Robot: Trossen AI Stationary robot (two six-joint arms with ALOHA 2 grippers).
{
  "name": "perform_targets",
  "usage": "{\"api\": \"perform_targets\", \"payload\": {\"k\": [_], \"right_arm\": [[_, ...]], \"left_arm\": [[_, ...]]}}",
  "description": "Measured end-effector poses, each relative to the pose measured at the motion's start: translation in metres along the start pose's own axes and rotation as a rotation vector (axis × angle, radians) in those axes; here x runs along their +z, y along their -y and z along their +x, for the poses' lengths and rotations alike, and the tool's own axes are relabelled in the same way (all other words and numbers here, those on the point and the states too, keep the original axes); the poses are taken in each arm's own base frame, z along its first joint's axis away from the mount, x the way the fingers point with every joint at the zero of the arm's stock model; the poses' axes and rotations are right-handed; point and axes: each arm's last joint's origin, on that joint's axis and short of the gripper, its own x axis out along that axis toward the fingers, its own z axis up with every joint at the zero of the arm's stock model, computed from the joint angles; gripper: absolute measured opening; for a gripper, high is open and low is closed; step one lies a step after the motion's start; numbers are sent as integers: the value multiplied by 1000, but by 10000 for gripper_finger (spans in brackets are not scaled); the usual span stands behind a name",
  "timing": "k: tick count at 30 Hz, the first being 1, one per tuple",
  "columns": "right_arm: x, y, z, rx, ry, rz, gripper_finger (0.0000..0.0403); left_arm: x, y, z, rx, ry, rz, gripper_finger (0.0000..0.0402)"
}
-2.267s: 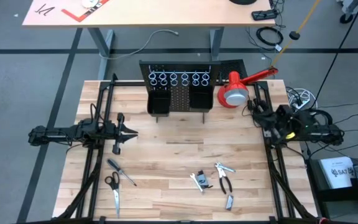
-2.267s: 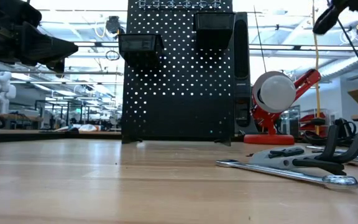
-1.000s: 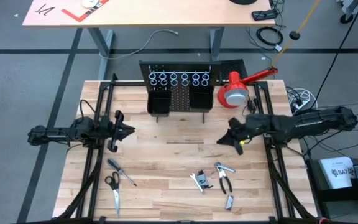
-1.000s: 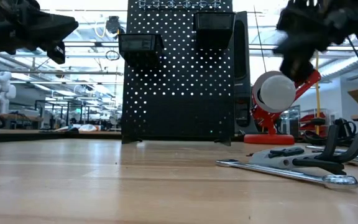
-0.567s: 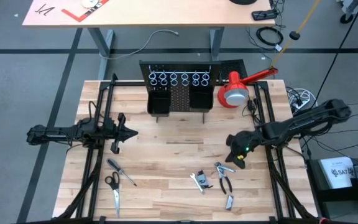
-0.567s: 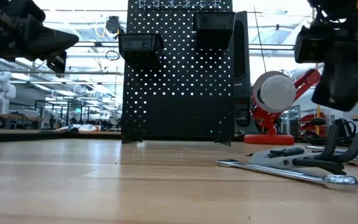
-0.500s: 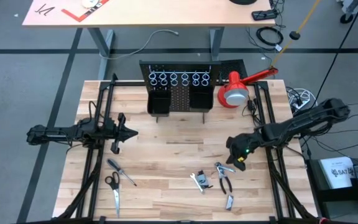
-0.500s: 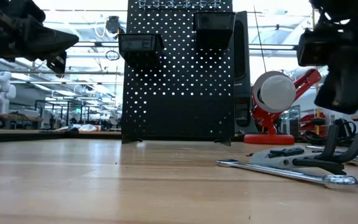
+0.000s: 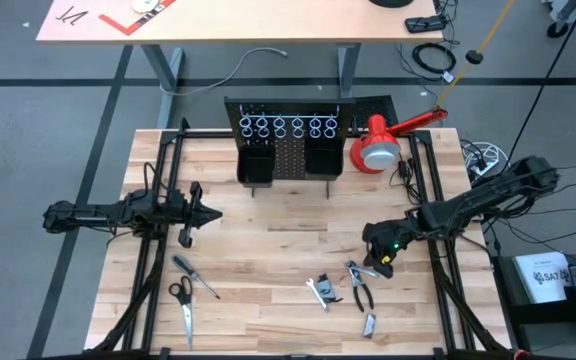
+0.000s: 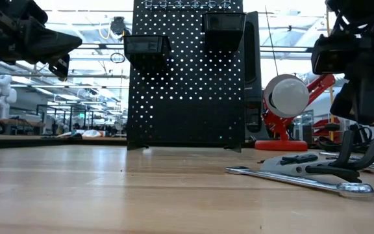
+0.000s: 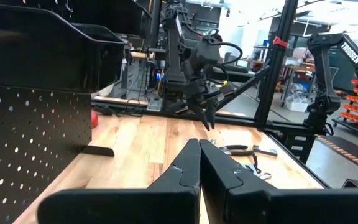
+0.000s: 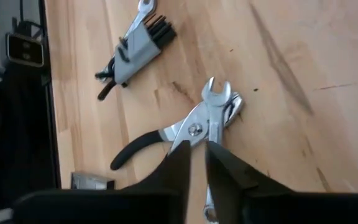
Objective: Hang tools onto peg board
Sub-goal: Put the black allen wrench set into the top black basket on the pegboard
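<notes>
right gripper (image 9: 378, 262) hangs just over the pliers (image 12: 185, 134) and wrench (image 12: 215, 102) near the table's (image 9: 268, 245) front right, fingers slightly apart on nothing. left gripper (image 9: 208, 211) waits by the left edge, fingers together (empty). peg board (image 9: 288, 150) stands at the back edge; scissors (image 9: 182, 305) and screwdriver (image 9: 194, 275) lie front left.

The one word I can read for certain is "TROSSEN", in white capitals down the dark robot arm (image 11: 339, 55) standing off beyond the worktop. A white box (image 9: 548, 277) on a black stand beside the worktop carries bold black lettering, but I cannot make it out from here.
</notes>
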Motion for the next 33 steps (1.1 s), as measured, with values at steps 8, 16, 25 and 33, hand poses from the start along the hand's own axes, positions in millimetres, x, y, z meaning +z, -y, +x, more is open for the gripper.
{"api": "perform_targets", "payload": {"k": [8,16,25,33], "right_arm": [[-4,3,11,-109,14,-66,190],[-14,0,30,-160,-36,-169,185],[-9,-9,50,-281,-43,-275,181],[-6,-9,56,-388,-90,-301,148]], "left_arm": [[0,0,0,0,0,0,3],[0,0,0,0,-1,0,2],[0,0,0,1,-3,0,8],[0,0,0,1,-4,5,11]]}}
